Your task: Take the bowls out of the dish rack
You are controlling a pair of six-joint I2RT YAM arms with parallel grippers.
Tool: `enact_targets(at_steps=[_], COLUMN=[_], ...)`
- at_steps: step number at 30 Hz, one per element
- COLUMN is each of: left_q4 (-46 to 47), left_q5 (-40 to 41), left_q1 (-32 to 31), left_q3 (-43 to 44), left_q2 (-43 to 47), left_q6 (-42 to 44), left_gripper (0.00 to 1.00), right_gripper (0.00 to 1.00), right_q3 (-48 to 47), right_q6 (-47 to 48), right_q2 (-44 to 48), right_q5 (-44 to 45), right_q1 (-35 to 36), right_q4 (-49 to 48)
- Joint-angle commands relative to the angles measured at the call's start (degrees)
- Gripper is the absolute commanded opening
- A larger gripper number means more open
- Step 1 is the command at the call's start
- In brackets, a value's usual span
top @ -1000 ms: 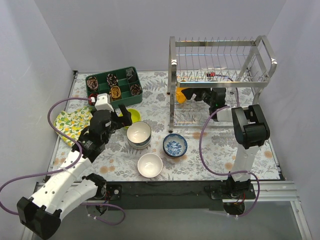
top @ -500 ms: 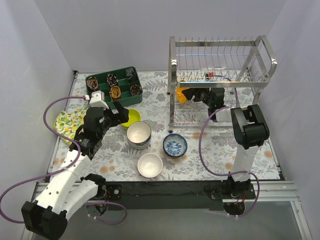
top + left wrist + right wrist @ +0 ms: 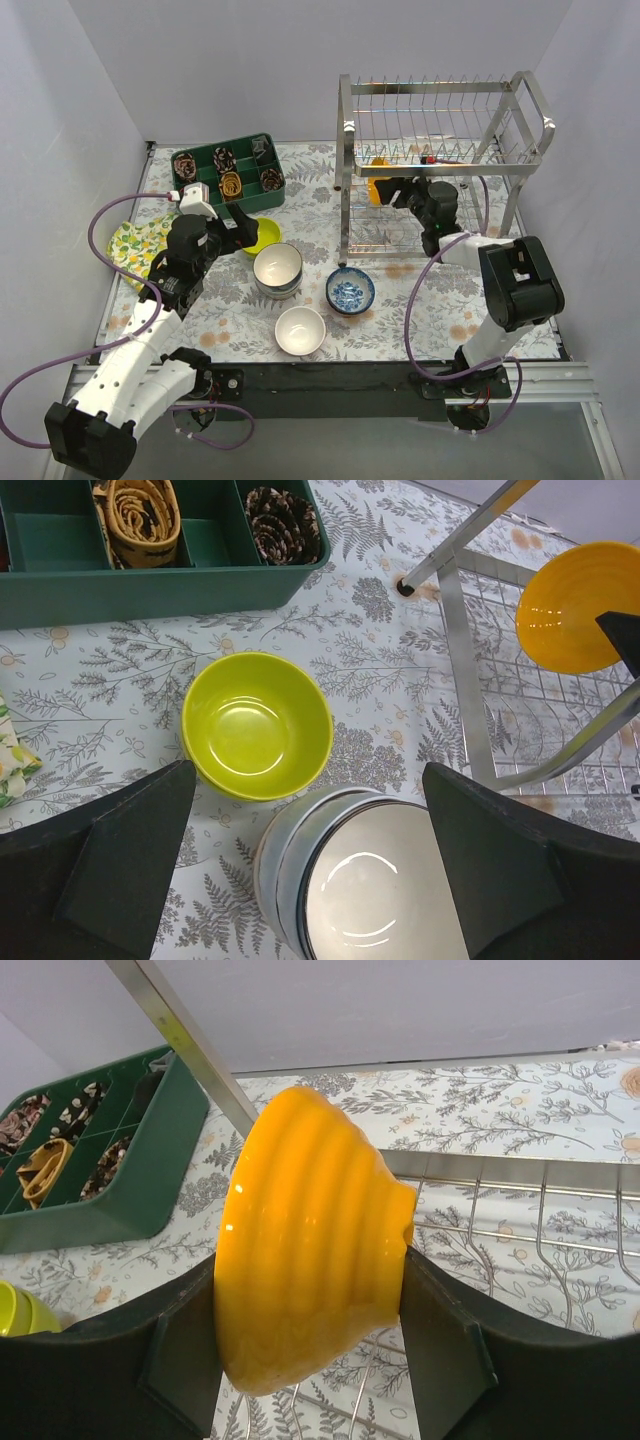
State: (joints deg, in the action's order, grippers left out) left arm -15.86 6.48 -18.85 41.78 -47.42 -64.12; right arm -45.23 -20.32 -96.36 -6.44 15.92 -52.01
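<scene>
The chrome dish rack (image 3: 345, 170) stands at the back right. Inside its lower tier my right gripper (image 3: 395, 192) is shut on an orange ribbed bowl (image 3: 379, 189), which is held on edge above the wire floor; in the right wrist view the bowl (image 3: 310, 1260) fills the gap between both fingers (image 3: 450, 1350). The left wrist view catches that bowl (image 3: 575, 605) too. On the table, my left gripper (image 3: 240, 225) hangs open above a lime-green bowl (image 3: 257, 723) and a stack of white bowls (image 3: 370, 880). A blue-patterned bowl (image 3: 350, 291) and a white bowl (image 3: 300, 330) sit nearer the front.
A dark green compartment tray (image 3: 228, 172) with rolled items sits at the back left. A yellow patterned cloth (image 3: 135, 245) lies at the left edge. The rack's front left post (image 3: 455, 660) stands just right of the lime-green bowl.
My right gripper has closed on the orange bowl and lifted it slightly up and to the right inside the rack. The left arm moved only slightly to the left, then stayed still.
</scene>
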Motion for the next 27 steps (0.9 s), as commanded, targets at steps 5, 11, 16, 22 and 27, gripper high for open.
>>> enact_targets(at_steps=[5,11,16,22,27], left_q4=[2.0,3.8,5.0,7.2,7.9], left_q5=[-5.7,-13.1,-17.7,-23.6,-25.8], left_q1=[0.4,0.4,0.4,0.3,-1.7], left_q3=[-0.7,-1.0,-1.3,-1.9,-2.1], left_q2=[0.9,0.1,-0.6,-0.3,-0.5], left_q6=[1.4,2.4,2.9,2.9,0.0], left_gripper=[0.98,0.98,0.98,0.98,0.98], right_gripper=[0.31,0.31,0.31,0.31,0.31], right_q3=[9.6,16.1,21.8,28.1,31.7], right_q6=[-3.6,-6.5,-10.3,-16.8,-23.0], right_q2=[9.5,20.6,31.5,43.0,50.3], right_q5=[3.3,1.7,-1.1,-8.5,-17.0], right_q1=[0.2,0.2,0.1,0.2,0.2], right_q4=[-4.8,-1.3,4.6,8.6,8.7])
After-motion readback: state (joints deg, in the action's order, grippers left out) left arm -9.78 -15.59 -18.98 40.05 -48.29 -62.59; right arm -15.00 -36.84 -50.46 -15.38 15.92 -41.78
